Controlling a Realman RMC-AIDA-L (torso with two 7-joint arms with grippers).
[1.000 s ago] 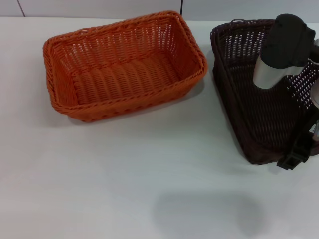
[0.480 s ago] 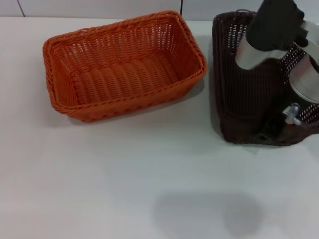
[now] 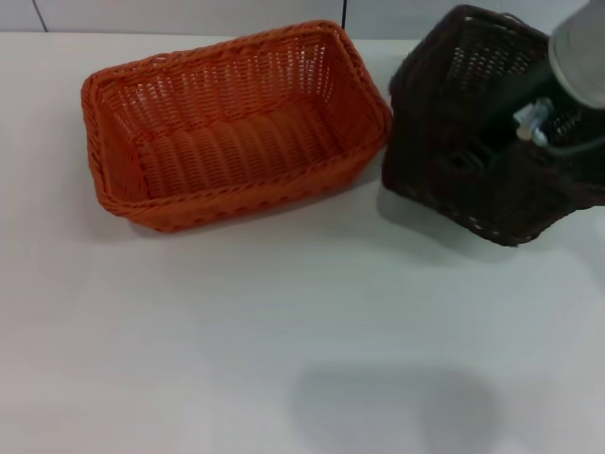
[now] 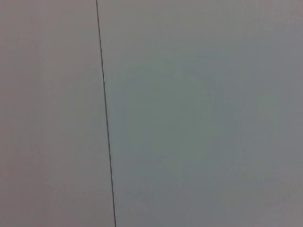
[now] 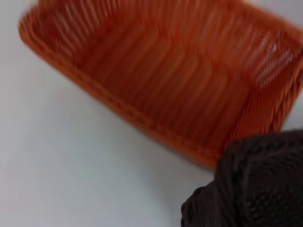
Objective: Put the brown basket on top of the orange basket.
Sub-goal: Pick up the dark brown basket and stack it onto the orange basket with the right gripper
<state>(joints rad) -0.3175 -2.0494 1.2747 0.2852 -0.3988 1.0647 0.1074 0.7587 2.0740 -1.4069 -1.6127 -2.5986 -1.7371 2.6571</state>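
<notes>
Beside the orange basket (image 3: 236, 123), our right gripper (image 3: 506, 132) was clamped on the brown basket (image 3: 473, 161), carried tilted off the table (image 3: 284, 331); we judged it needed levelling and squaring over the orange rim before lowering.

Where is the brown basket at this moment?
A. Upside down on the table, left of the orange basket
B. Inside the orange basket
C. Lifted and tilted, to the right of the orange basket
C: the brown basket hangs tilted on the right arm, beside the orange basket, casting a shadow on the table.
</notes>
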